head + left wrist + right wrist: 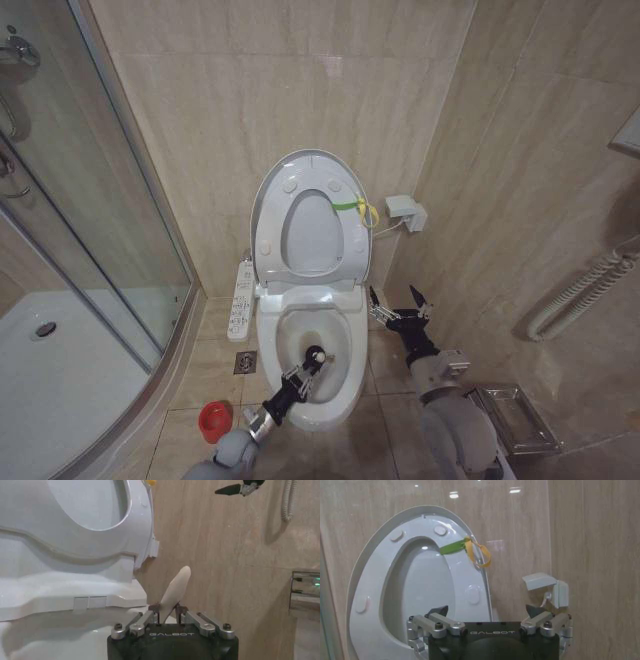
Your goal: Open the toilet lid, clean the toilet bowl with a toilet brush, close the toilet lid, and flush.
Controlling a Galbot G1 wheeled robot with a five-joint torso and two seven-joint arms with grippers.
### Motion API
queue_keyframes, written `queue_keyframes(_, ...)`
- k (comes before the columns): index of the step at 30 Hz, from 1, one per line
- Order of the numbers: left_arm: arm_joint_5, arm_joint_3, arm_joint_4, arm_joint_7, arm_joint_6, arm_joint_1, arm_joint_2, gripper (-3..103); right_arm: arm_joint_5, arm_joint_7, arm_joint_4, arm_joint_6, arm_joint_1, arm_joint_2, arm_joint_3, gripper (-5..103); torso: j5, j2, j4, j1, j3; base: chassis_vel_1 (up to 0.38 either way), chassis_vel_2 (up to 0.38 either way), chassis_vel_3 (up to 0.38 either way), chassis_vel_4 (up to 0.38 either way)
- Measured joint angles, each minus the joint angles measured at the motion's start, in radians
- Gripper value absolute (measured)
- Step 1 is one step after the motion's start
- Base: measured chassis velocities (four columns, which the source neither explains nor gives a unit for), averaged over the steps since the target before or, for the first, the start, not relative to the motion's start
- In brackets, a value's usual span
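I see the left gripper [300, 377] clamped on the toilet brush [312, 358], its head inside the toilet bowl [345, 385]. The toilet lid [275, 185] stands raised behind the bowl. The right gripper [399, 305] hovers beside the bowl, fingers spread wide.

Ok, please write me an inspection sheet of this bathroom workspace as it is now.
Surface: beige tiled floor, nothing spilled seen.
Job's things: large white plastic toilet lid raised against the wall, ring seat up too; white ceramic toilet bowl open; thin white toilet brush with its head inside the bowl.
Clutter: small round red holder cup on the floor; metal floor drain.
Grippers: left pincer shut on the brush handle; right pincer open, beside the bowl.
Cables: cord from white wall box towards the toilet.
Surroundings: glass shower enclosure; white coiled cord on the right wall.
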Motion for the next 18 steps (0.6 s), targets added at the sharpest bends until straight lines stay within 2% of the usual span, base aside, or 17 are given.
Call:
queue_keyframes(12,0.017,0.037,-0.058,-0.023,0.024,-0.083,-0.053,19,0.0,0.0,0.0,0.0,0.0,0.0,0.0,100,-0.0003,0.0,-0.0005,0.0,0.0,0.0,0.0,0.0,0.0)
queue_keyframes(18,0.019,0.04,-0.05,-0.023,0.023,-0.102,-0.059,19,0.0,0.0,0.0,0.0,0.0,0.0,0.0,100,-0.0003,0.0,-0.0003,0.0,0.0,0.0,0.0,0.0,0.0)
